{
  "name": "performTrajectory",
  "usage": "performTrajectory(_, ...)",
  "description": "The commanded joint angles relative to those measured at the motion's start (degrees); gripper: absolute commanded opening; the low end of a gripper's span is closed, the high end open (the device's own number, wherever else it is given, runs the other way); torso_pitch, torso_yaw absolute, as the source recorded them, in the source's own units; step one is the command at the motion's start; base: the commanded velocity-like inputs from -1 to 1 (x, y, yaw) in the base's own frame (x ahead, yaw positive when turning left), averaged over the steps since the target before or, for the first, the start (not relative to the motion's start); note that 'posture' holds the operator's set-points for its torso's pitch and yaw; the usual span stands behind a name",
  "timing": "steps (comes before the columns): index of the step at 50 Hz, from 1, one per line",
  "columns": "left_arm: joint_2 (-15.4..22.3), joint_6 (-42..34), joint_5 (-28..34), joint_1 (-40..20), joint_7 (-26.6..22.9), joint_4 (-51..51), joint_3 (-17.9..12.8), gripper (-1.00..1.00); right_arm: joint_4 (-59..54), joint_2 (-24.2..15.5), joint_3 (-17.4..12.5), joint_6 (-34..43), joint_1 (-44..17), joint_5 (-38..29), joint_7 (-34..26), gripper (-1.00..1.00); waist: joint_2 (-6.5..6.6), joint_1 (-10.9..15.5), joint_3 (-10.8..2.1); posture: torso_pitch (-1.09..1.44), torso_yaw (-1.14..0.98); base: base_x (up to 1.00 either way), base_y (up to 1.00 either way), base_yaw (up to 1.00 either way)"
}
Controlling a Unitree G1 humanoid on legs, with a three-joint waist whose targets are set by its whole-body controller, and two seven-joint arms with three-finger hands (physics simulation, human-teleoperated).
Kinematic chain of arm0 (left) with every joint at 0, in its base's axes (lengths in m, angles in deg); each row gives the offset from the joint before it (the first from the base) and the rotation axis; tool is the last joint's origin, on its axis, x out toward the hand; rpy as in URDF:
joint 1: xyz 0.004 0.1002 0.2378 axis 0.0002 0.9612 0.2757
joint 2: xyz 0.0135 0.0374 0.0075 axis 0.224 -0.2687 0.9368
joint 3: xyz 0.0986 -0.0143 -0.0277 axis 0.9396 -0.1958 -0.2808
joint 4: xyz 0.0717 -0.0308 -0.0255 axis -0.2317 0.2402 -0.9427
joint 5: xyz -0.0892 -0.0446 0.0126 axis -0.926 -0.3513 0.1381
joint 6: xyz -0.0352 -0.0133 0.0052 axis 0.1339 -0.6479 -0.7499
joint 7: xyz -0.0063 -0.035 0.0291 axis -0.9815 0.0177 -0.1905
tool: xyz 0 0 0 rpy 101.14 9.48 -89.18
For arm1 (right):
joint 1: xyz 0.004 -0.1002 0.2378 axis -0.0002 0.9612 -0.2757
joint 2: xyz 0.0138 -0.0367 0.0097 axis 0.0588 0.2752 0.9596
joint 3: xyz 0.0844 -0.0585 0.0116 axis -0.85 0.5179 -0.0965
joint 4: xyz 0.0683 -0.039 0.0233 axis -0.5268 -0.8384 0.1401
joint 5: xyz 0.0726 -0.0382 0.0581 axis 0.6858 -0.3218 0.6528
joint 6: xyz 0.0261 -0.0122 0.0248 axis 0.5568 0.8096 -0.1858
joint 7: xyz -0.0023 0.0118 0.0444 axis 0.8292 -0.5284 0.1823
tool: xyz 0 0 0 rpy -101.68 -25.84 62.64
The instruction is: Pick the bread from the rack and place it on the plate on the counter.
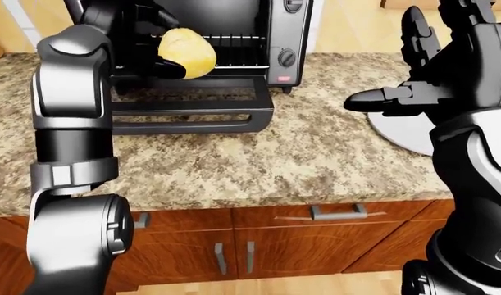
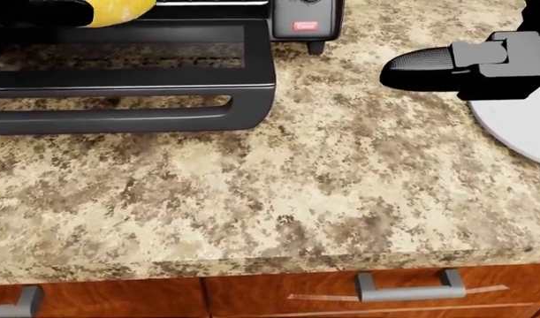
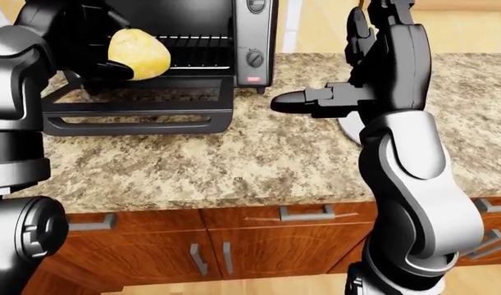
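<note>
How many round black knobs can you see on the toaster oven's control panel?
2. One round black knob sits at the left-eye view's top edge, cut off; another knob sits below it, above the red label. More may be hidden above.

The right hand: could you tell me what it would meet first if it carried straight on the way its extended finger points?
Probably the toaster oven: the right hand points leftward across bare counter toward it, though depth is unclear.
</note>
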Motion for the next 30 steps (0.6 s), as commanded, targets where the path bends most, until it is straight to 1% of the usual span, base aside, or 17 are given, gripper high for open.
performTrajectory(1, 0.9, 0.3, 0.3, -2.3, -0.1, 3.5, -0.6, -1.00, 1.1, -0.7, -0.7, -1.6, -1.5, -0.2, 0.1, 1.00, 0.14, 0.0, -1.73, 0.00, 0.00, 0.00, 0.00, 0.00)
performTrajectory(9, 0.1, -2.2, 1.5, -4.2, -1.6, 6.9, 0.2, -1.00, 0.6, -0.4, -0.1, -1.7, -2.2, -0.4, 0.2, 1.00, -0.01, 0.0, -1.44, 0.00, 0.00, 0.00, 0.00, 0.00)
performTrajectory(18, -1.0, -3.7, 2.9, -5.5, -2.9, 9.0, 0.8, -1.00, 1.2, -0.6, -0.6, -1.0, -2.3, -0.1, 0.2, 1.00, -0.16, 0.2, -1.33, 0.00, 0.00, 0.00, 0.00, 0.00)
performTrajectory(21, -2.2, -4.9, 3.5, -6.2, -3.4, 11.0, 1.6, -1.00, 1.4, -0.7, -0.8, -0.9, -2.2, 0.1, 0.3, 1.00, -0.25, 0.2, -1.26, 0.00, 0.00, 0.00, 0.00, 0.00)
performTrajectory(30, -5.8, -9.1, 4.0, -7.6, -3.5, 18.3, 2.2, -1.00, 2.4, -1.7, -2.0, 0.2, -2.3, 1.4, 1.1, 1.00, -0.64, 0.4, -1.03, 0.00, 0.00, 0.00, 0.00, 0.00)
